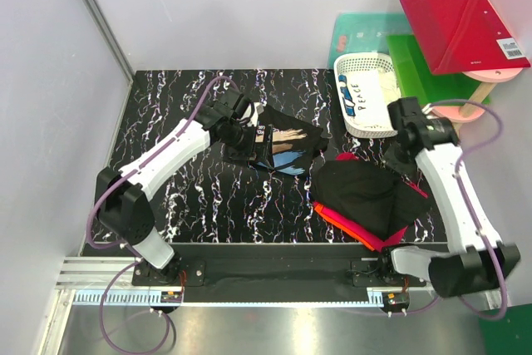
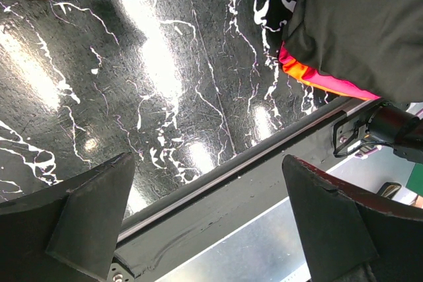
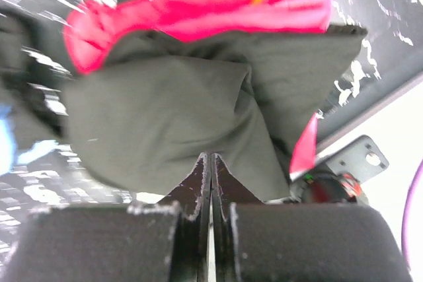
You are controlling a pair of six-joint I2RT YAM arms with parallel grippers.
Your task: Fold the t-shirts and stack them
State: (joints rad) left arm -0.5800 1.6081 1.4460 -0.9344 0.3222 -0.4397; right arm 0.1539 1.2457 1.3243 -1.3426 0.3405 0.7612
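Clutter first: beyond my right claw (image 3: 210, 160), toward the far edge of the surface (image 1: 208, 197), stands a white lattice basket (image 1: 384, 66), close behind that arm's wrist. Past the basket, off the surface, a red board (image 1: 457, 31) lies tilted over a green board (image 1: 413, 68), and a teal sheet (image 1: 357, 32) shows behind the basket. All three are well apart from either claw.

By my count there are four tees. A printed black tee (image 1: 291, 145) lies crumpled partly under my left claw (image 2: 208, 163), on its right in the overhead view. In that wrist's view its blue print peeks in beyond the fingertips. The other three are heaped between the two claws, nearer the right one. A plain black tee (image 3: 165, 110) is on top, a pink-red tee (image 3: 198, 11) sticks out under it, and an orange tee (image 1: 339, 220) shows as a strip at the near edge of the heap. Beyond those I count one basket, one red board, one green board and two claws.

My left claw stands wide apart above the left edge of the printed tee, well back from the front rail, holding nothing and touching nothing that I can see. My right claw is pressed together above the edge of the plain black tee. The cloth creases in toward the tips, but I read it as shut on nothing, above that tee.
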